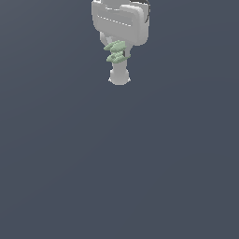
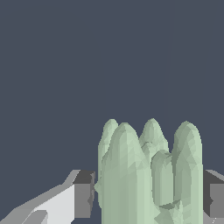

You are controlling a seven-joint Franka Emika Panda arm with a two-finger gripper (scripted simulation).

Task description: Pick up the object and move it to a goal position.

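Note:
The object (image 1: 115,51) is a small pale green piece made of several short parallel ridges. In the exterior view it sits near the top, just below the white body of my gripper (image 1: 118,65). My white base (image 1: 119,75) shows below it. In the wrist view the object (image 2: 151,175) stands large between the two dark pads (image 2: 83,194), filling the gap from one pad to the other. My gripper (image 2: 148,199) is shut on it. The lower end of the object is cut off by the frame edge. No goal marker shows in either view.
Only a plain dark blue-grey background surrounds the gripper in both views. No table edge, container or other object is visible.

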